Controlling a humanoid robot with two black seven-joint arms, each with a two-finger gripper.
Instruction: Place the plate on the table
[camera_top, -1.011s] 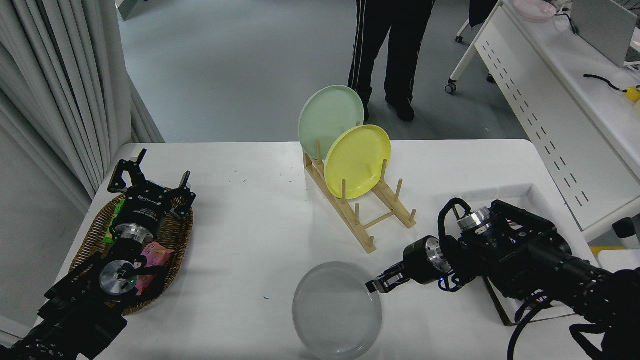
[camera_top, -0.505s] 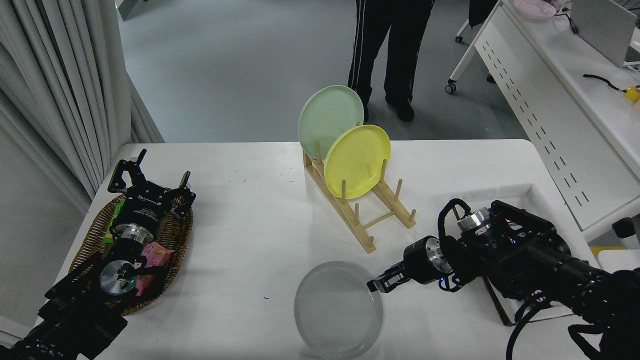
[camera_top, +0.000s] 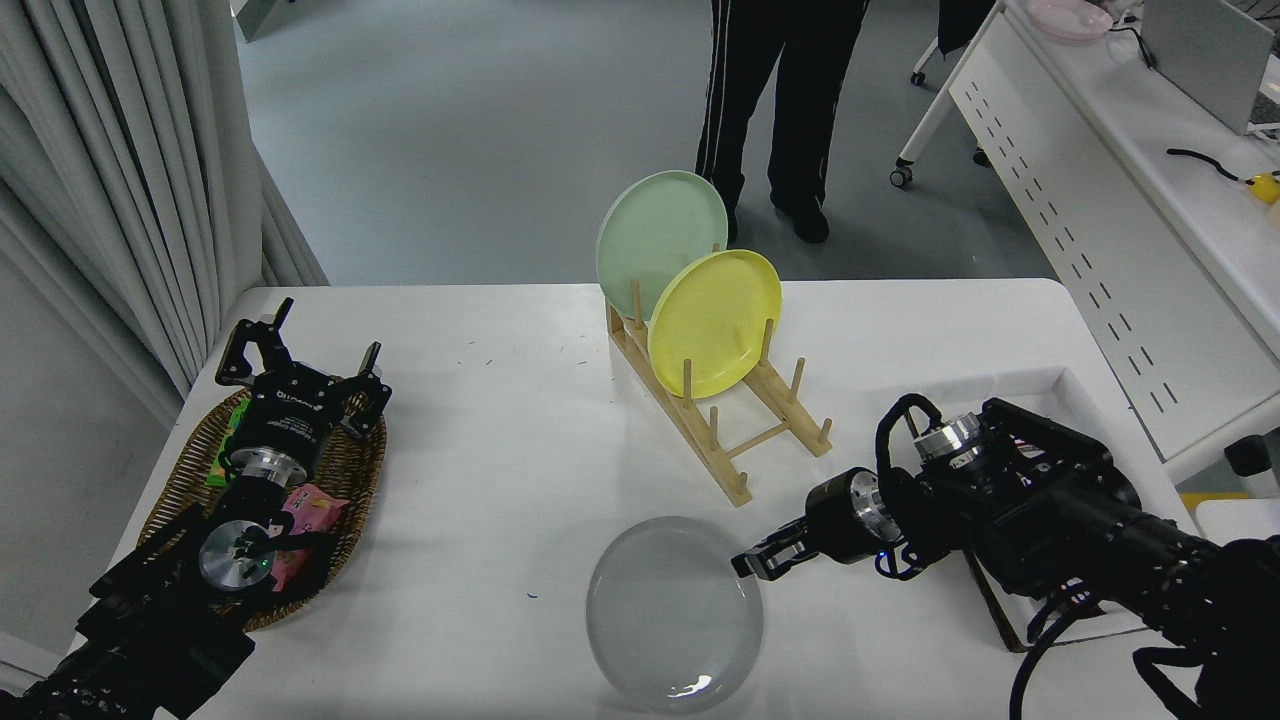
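Round pale grey-white plate (camera_top: 674, 612) lies near front edge of white table (camera_top: 500, 440). Right gripper (camera_top: 752, 563) at plate's rim, apparently pinching it; hard to tell.

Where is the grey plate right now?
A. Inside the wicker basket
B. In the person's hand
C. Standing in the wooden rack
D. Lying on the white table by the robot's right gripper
D. The plate lies on the table, in front of the wooden rack, with the right gripper at its right edge.
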